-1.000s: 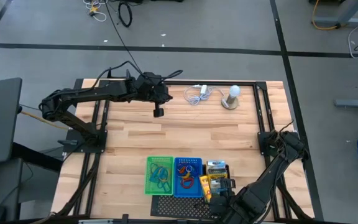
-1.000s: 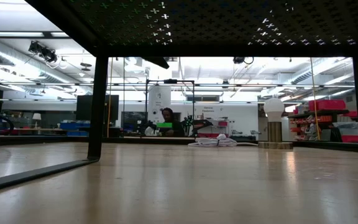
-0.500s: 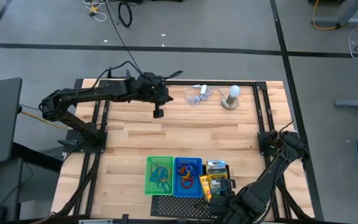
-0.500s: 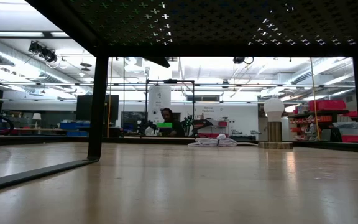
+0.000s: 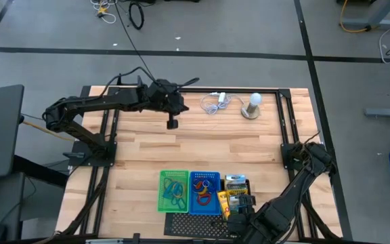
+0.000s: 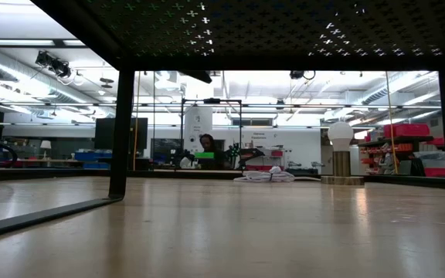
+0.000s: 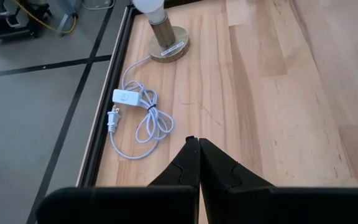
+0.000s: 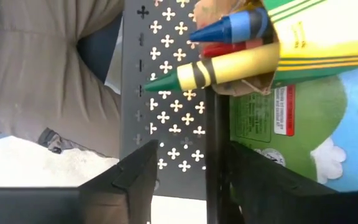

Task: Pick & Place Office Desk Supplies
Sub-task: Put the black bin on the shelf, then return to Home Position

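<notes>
The left pincer [image 5: 172, 123] hangs over the far half of the wooden counter [image 5: 202, 152], its two dark fingers [image 7: 199, 163] pressed together on nothing. Just beside it, toward the far edge, lie a white coiled cable [image 5: 214, 103] and a white bulb on a round base [image 5: 251, 106], both resting on the bare wood.

Along the near edge three trays sit side by side: a green tray [image 5: 174, 191] with a blue loop in it, then a blue tray [image 5: 204, 192] holding orange and red loops, then a black tray [image 5: 238, 192] with a yellow tube [image 5: 223, 205] and small boxes. A black perforated sheet [image 5: 196, 224] lies just in front of the trays.

The right pincer [image 5: 244, 207] is low at the near end of the black tray, fingers [image 8: 135, 171] apart. From its wrist camera the yellow-green crayon box [image 8: 303, 93] fills the space just ahead, crayons sticking out of its open end; neither finger touches the box, and nothing is clamped
</notes>
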`<state>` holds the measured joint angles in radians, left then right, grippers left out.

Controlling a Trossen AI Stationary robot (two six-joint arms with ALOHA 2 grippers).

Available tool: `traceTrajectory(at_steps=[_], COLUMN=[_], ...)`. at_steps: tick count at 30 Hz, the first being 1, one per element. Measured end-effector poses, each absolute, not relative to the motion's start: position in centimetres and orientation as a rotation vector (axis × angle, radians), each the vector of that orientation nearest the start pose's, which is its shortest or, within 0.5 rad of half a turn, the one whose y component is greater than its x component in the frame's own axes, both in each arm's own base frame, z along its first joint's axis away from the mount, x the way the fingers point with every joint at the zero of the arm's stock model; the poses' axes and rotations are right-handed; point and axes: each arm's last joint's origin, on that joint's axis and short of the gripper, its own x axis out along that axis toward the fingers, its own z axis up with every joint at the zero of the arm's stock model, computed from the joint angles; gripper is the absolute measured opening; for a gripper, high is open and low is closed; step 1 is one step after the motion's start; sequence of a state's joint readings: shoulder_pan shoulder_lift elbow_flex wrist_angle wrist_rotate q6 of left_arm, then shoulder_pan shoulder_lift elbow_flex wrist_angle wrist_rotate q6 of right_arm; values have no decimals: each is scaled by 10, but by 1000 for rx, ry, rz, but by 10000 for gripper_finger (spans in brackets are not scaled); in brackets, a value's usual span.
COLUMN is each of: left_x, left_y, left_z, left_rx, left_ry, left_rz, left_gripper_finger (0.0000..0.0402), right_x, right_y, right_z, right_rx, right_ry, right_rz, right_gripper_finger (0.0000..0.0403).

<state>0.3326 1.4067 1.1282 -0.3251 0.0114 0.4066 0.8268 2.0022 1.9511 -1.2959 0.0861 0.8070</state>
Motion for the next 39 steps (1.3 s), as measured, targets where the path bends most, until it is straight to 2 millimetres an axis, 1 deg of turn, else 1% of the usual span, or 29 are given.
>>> traceTrajectory(at_steps=[6,13,19,23,27,29,31,33,35,37,39], left_x=[293,294,294,295,294,289,280,268,252,231,208], left_y=[97,97,97,97,95,93,90,85,79,70,61], left_z=[300,300,301,302,309,317,329,343,361,379,395], left_rx=[304,314,317,323,355,368,383,375,368,358,341], left_ry=[643,637,634,618,572,545,501,441,362,273,205], left_rz=[170,169,170,174,171,163,164,148,117,78,44], left_gripper_finger=[1,1,1,1,1,1,1,1,1,1,2], right_x=[271,270,270,268,266,263,259,253,246,234,219], right_y=[291,287,284,279,271,266,259,250,240,229,220], right_z=[300,308,329,346,369,388,407,428,449,470,487], right_rx=[100,115,122,121,93,63,22,-22,-67,-112,-160], right_ry=[1358,1355,1315,1306,1237,1142,1023,899,768,649,567], right_rz=[91,88,111,115,146,182,199,210,213,225,257], right_gripper_finger=[230,236,236,236,236,236,236,235,235,233,229])
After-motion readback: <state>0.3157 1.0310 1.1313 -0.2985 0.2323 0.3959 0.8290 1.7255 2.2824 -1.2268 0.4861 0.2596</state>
